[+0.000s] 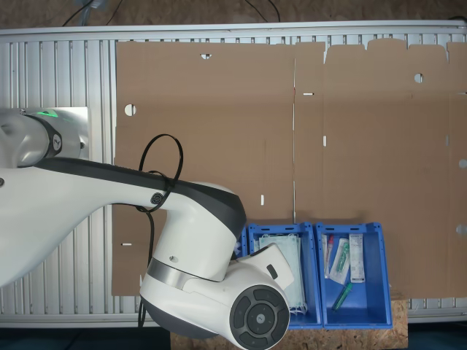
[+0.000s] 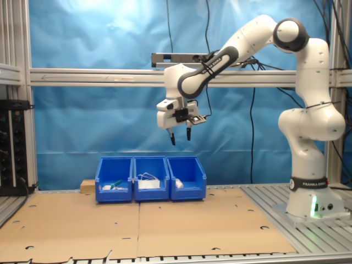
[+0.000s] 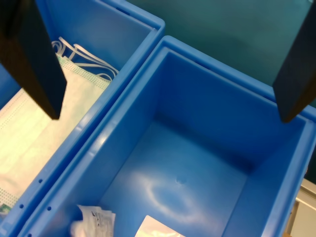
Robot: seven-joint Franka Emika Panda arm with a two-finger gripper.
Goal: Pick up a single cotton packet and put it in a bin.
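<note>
Cotton packet (image 3: 94, 220) in bin (image 3: 276, 163)

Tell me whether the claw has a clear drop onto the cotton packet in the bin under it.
Probably yes. The claw hangs open, high above the bin, whose top is open. The cotton packet lies near one wall, so a slight shift looks needed.

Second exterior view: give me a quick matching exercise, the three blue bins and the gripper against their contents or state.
1 gripper
2 bin at the second exterior view's left
3 middle bin
4 bin at the second exterior view's right

A holds face masks
B open, in the air
C holds a green item
D holds white packets

Pairs: 1-B, 2-C, 3-A, 4-D
</note>
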